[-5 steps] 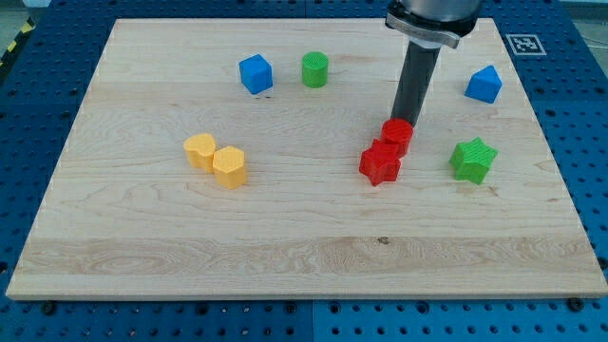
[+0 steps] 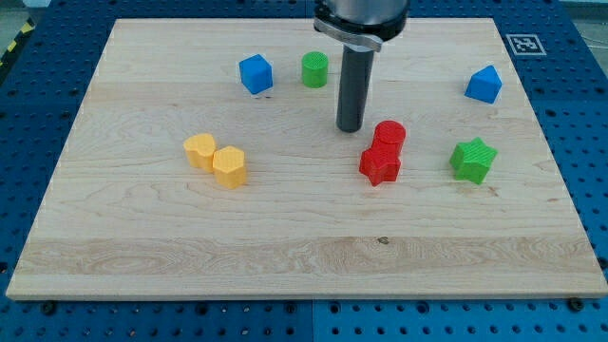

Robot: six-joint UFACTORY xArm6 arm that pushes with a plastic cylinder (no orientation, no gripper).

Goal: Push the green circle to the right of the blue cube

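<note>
The green circle (image 2: 315,69) stands near the view's top, just right of the blue cube (image 2: 256,73), with a small gap between them. My tip (image 2: 350,128) rests on the board below and to the right of the green circle, and to the left of the red cylinder (image 2: 389,137). It touches no block.
A red star (image 2: 380,165) sits against the red cylinder. A green star (image 2: 473,160) lies at the right. A second blue block (image 2: 484,85) is at the top right. Two yellow blocks (image 2: 216,160) sit together at the left. The wooden board (image 2: 285,247) ends at blue pegboard.
My tip has moved left, away from the red cylinder, toward the green circle. No block has visibly moved.
</note>
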